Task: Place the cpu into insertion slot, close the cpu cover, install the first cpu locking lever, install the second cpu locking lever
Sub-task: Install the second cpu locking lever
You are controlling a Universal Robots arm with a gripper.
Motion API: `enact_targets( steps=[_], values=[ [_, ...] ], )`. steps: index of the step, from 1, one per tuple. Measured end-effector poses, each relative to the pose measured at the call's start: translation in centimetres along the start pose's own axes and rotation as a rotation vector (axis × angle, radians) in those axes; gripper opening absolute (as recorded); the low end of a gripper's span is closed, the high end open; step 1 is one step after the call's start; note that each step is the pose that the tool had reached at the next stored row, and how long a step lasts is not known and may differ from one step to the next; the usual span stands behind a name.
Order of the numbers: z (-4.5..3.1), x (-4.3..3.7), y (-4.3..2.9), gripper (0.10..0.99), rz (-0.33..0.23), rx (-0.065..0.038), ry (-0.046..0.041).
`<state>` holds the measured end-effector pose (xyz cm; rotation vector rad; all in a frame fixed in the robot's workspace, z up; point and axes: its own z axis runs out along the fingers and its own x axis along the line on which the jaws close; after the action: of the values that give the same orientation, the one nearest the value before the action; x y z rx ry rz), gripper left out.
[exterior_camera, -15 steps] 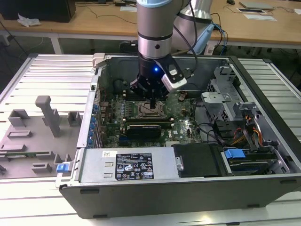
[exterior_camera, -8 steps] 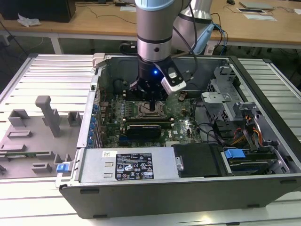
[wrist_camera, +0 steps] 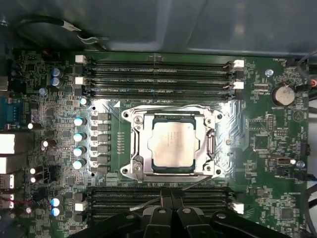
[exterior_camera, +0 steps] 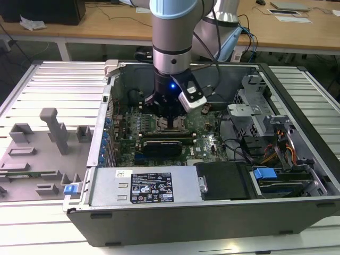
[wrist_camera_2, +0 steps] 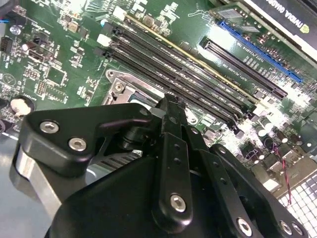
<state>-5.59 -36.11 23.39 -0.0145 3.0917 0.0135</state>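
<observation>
Wooden desks (exterior_camera: 106, 24) at the back; nearer, a slatted metal table (exterior_camera: 53, 79) bearing an open computer case (exterior_camera: 212, 218), with grey fixture blocks (exterior_camera: 53, 130) beside it toward the exterior view's left. Reaching straight down into the case, the arm, with the gripper (exterior_camera: 169, 119) low over the motherboard (wrist_camera: 277, 198), near the middle of the board.

Seen in the first wrist view: the cpu (wrist_camera: 173, 144) lying flat and square in the insertion slot (wrist_camera: 173, 118), silvery-beige top facing up. Around it, the cpu cover (wrist_camera: 136, 144), lying down flat, its window framing the chip. Flanking the socket on two opposite sides, rows of long memory slots (wrist_camera: 158, 79). Across the row nearer the gripper, a thin metal rod (wrist_camera: 148, 202) lying slantwise, one end toward a corner of the socket; cannot tell whether latched.

Gripper (wrist_camera: 171, 198) just beside the socket, over that nearer row, apart from the chip. Black fingers (wrist_camera: 161, 213) pressed together, with only a seam between them, gripping nothing. Same pose in the second wrist view (wrist_camera_2: 171, 106): tips close above the socket's edge.
</observation>
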Motion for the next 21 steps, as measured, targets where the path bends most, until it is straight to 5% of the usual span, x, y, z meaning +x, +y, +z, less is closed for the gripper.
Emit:
enact_targets(
  steps=[5, 7, 8, 12, 16, 19, 21],
  values=[
    [0.56, 0.73, -0.05, 0.106, 0.009, -0.002, -0.0001],
    [0.65, 1.07, -0.11, 0.106, 0.009, -0.013, -0.0001],
    [0.72, 1.27, -0.32, 0.106, 0.010, -0.028, -0.0001],
    [0.90, 1.45, -0.94, 0.106, 0.011, -0.059, -0.0003],
    [0.95, 1.48, -1.00, 0.106, 0.012, -0.066, -0.0004],
    [1.05, 1.62, -1.21, 0.106, 0.013, -0.092, -0.0007],
    [1.15, 1.79, -1.39, 0.106, 0.014, -0.100, -0.0008]
  ],
)
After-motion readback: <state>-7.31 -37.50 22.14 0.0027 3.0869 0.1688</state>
